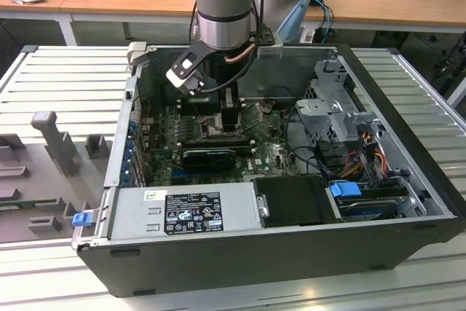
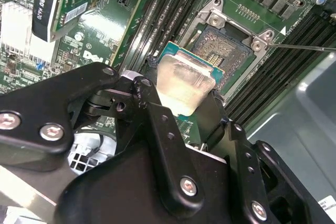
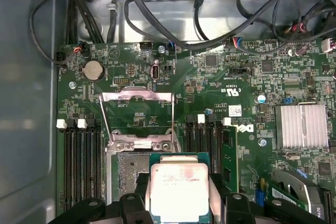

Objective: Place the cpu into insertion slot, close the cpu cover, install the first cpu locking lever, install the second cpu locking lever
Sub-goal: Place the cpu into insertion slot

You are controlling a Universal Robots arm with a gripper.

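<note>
**Exterior view.** The gripper [image 1: 231,116] is lowered into the open case [image 1: 408,202], over the board [image 1: 273,154], towards the far side of the case and somewhat to the exterior view's left of its middle. The case lies on the ribbed worktop [image 1: 65,78].

**Second wrist view.** The cpu [image 2: 185,83] is pinched by its opposite edges between the black fingers [image 2: 152,103]. It is held at the near corner of the slot [image 2: 220,40], overlapping it only in part. Whether the cpu touches the rim cannot be told.

**First wrist view.** The cover [image 3: 137,96] stands swung open on the far side of the slot [image 3: 128,174]. A strip of the contact field lies bare beside the cpu [image 3: 178,184], so the chip is judged to be off centre.

**Procedure for the step in hand (placing).**
- The cpu edges are to be squared with the slot rim before any descent.
- The offset is to be corrected above the slot; the chip must not be slid across the contacts.
- The chip is to be kept level and lowered straight.
- The grip should be kept until the chip lies flat within the rim.
</note>
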